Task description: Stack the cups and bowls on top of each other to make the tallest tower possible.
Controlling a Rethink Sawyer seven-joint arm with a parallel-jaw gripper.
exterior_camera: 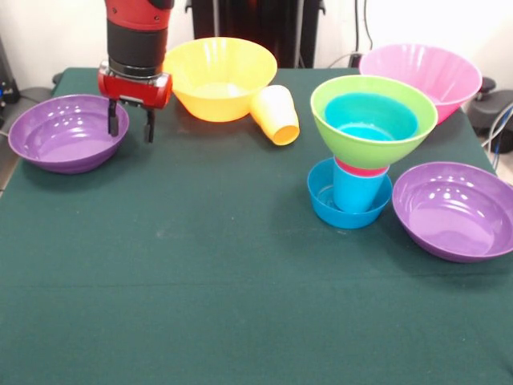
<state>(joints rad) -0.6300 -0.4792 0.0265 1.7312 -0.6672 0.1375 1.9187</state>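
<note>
The tower [361, 152] stands right of centre: a small blue bowl [323, 200] lowest, a blue cup [357, 191] in it, a red cup rim [361, 169] above, then the lime green bowl [373, 128] with a second blue bowl [371, 116] inside. The yellow-orange cup [275, 114] lies on its side against the large orange-yellow bowl [220, 77]. My gripper [131, 124] hangs open and empty over the right rim of the left purple bowl [67, 131]. The other purple bowl [454, 210] sits right of the tower. The pink bowl [420, 74] is behind the tower.
The table has a dark green cloth [200, 273] over it. Black equipment and cables [493, 112] stand off the table's right edge.
</note>
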